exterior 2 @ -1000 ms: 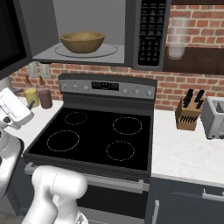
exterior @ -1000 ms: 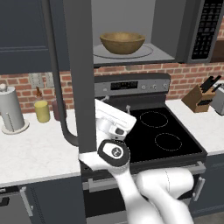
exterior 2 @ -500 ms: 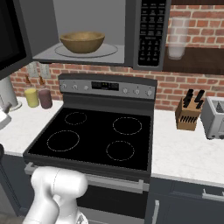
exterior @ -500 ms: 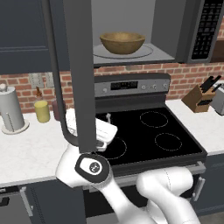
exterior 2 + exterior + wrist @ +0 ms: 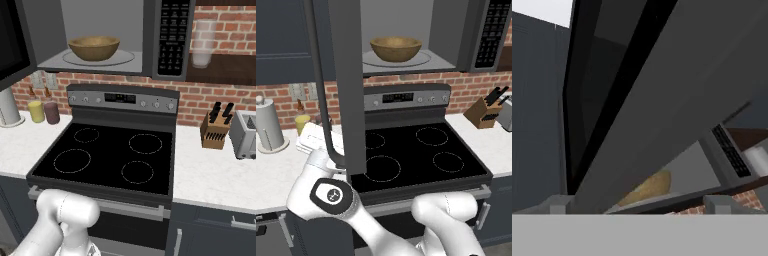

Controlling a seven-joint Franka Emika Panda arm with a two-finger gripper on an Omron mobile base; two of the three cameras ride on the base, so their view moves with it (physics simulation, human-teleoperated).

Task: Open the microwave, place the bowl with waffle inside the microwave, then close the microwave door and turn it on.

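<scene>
The microwave (image 5: 491, 30) hangs above the stove with its cavity open. The brown wooden bowl (image 5: 396, 48) (image 5: 94, 47) rests on the round plate inside; the waffle is hidden by the bowl's rim. The microwave door (image 5: 346, 85) (image 5: 12, 45) stands swung out to the left, its long bar handle (image 5: 318, 85) facing left. My white hand (image 5: 312, 139) is low on the left, behind the door and handle. In the hand view my gripper (image 5: 638, 205) is open and looks up along the door's underside (image 5: 662, 100) toward the bowl (image 5: 649, 187), with nothing between the fingertips (image 5: 559, 204).
The black stove top (image 5: 406, 155) (image 5: 110, 155) lies below the microwave. A paper towel roll (image 5: 268, 125) and yellow jar (image 5: 36, 111) with a maroon jar (image 5: 51, 112) stand on the left counter. A knife block (image 5: 215, 130) and toaster (image 5: 247, 132) are on the right.
My arm has swung left and down, carrying the hand from in front of the stove to behind the open door. The door has not moved.
</scene>
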